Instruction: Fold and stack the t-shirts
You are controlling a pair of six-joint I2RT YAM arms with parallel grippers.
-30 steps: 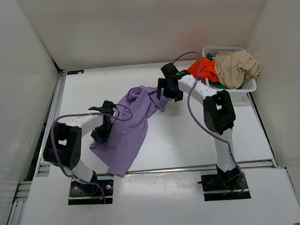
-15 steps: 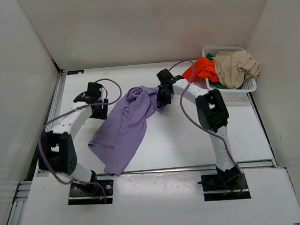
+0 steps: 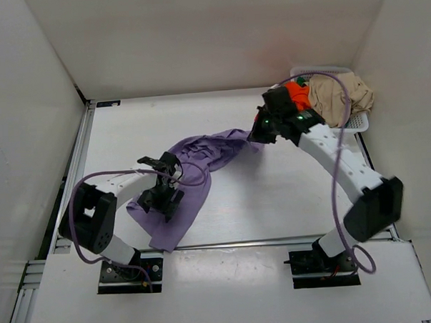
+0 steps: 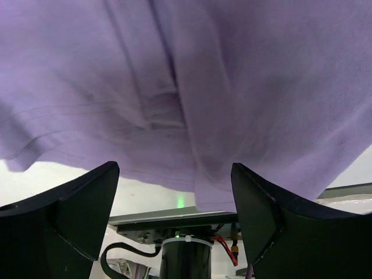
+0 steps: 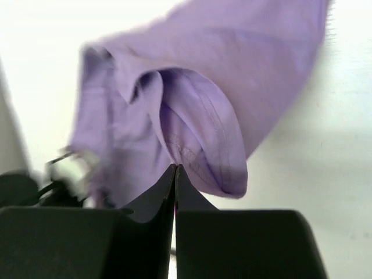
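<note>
Step in hand, as I judge it: spreading the soft lavender purple cloth t-shirt (image 3: 194,166) flat before the first fold. It lies bunched on the white tabletop (image 3: 274,195), outside the white plastic mesh basket (image 3: 358,124), trailing away from it. The beige tan t-shirt (image 3: 338,99) and bright orange-red t-shirt (image 3: 296,93) sit heaped in the basket. My right gripper (image 5: 175,174), near the basket, is clenched on a lavender fold. My left gripper (image 4: 174,168), at the shirt's end farthest from the basket, is spread wide, grasping nothing. Next: left pinches the hem, then both pull apart.
</note>
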